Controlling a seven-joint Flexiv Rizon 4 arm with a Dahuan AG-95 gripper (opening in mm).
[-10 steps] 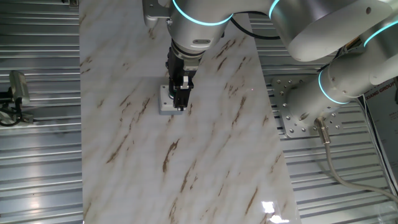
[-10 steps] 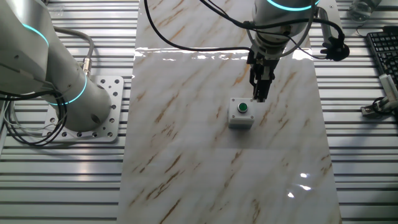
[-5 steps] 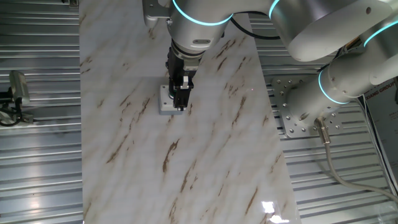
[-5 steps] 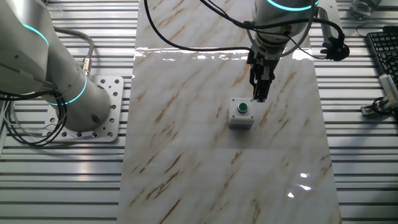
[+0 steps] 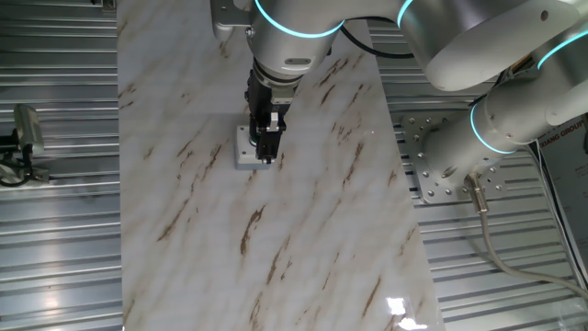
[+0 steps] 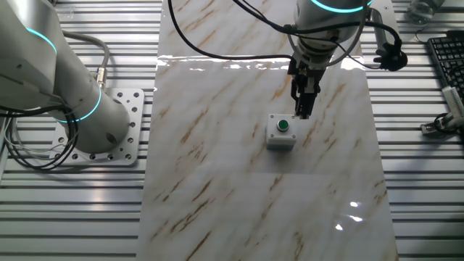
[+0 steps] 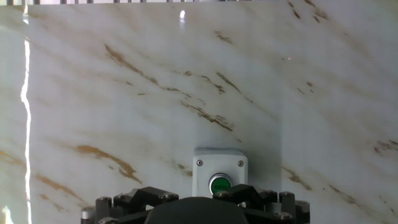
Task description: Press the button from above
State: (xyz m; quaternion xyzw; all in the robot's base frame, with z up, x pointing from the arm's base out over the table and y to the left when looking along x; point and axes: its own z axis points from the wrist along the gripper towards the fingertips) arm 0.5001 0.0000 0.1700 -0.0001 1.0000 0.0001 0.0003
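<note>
The green button [image 6: 283,125] sits in the top of a small light grey box [image 6: 280,139] on the marble-patterned table. My gripper [image 6: 302,113] points straight down, its tips close above the far right edge of the box, just beside the button. In the one fixed view the gripper [image 5: 266,154] hides the button and the right part of the box [image 5: 242,153]. In the hand view the button [image 7: 219,185] and box [image 7: 219,162] lie at the bottom centre, partly behind the dark hand body [image 7: 193,208]. No view shows the fingertips apart or touching.
The marble sheet [image 6: 217,181] lies over a ribbed metal table. The arm's base plate [image 6: 109,130] stands at the left. A keyboard [image 6: 446,58] and a clamp [image 6: 442,123] lie at the right edge.
</note>
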